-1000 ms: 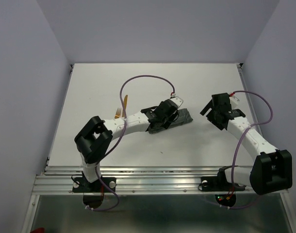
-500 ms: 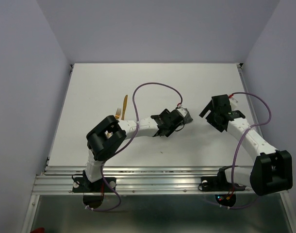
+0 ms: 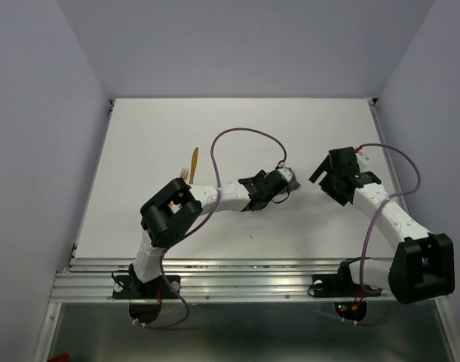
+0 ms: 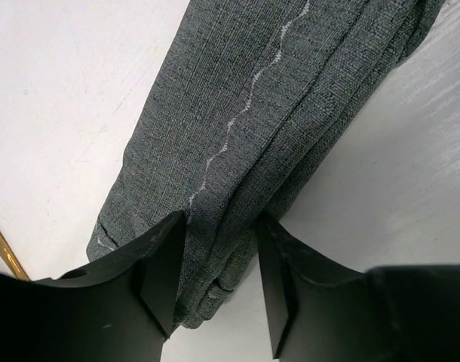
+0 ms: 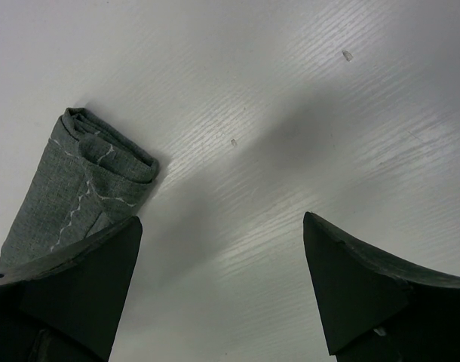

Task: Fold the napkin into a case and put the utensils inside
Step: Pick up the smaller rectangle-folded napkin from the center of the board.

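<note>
**Left jaws astride the near end of the case, utensils off to the left**

Left gripper (image 4: 221, 226): half-spread, one finger (image 4: 158, 271) on each side of the layered fold edge at the near end of the case (image 4: 260, 98). Cloth between the fingers, yet no telling whether pinched or merely straddled. From there, a long narrow strip of dark grey cloth running straight away from the gripper, pale wavy stitch line along its length, flat on the white table (image 3: 139, 136).

Seen from above, mostly hidden under the left gripper (image 3: 274, 185), only the far end of the case (image 3: 289, 178) peeping out toward the right arm. Long axis roughly left to right across the table.

Right gripper (image 5: 221, 226): spread wide, holding nothing, hanging over bare table just beside that far end (image 5: 87, 177). Nearer of the two to that end, and free.

Utensils (image 3: 191, 167): outside the case, on the table to its left, close by the left forearm. A sliver of orange-brown (image 4: 7, 253) at the edge of the left wrist view. Lying roughly crosswise to the strip, so probably in need of a turn before sliding in. Left arm clearly the nearer for that pick, once off the cloth. Folding seemingly done, or nearly; loading not yet begun.
</note>
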`<state>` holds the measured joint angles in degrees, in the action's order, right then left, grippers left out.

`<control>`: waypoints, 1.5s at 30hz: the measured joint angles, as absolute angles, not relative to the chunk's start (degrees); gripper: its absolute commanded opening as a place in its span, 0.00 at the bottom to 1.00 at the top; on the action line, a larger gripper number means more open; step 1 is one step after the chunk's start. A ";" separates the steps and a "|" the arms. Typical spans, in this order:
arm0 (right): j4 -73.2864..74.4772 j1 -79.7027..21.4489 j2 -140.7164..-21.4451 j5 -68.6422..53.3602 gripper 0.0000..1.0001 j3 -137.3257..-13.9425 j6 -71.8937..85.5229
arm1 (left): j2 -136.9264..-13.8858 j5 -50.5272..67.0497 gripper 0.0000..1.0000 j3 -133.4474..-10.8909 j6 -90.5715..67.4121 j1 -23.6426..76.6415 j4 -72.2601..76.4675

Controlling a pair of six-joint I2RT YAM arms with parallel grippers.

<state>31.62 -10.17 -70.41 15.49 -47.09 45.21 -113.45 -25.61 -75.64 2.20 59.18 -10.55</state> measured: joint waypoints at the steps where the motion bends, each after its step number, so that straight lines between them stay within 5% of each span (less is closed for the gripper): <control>1: 31.62 -10.17 -70.39 15.42 0.93 -47.09 45.21 | -113.67 -25.76 0.48 -75.92 2.17 59.18 -10.72; 7: 31.62 -10.17 -69.19 15.18 0.93 -47.05 45.23 | -118.52 -25.96 0.29 -81.21 1.89 59.27 -12.95; 11: 31.48 -10.15 -68.12 15.09 0.93 -46.48 45.30 | -119.55 -25.65 0.00 -82.56 1.72 59.31 -14.11; 18: 31.48 -10.15 -67.59 14.57 0.93 -45.95 45.25 | -121.34 -22.87 0.00 -87.20 1.37 59.07 -19.66; 45: 30.39 -10.15 -61.43 13.19 0.94 -43.11 46.06 | -121.34 28.16 0.00 -94.89 -7.07 47.66 -28.73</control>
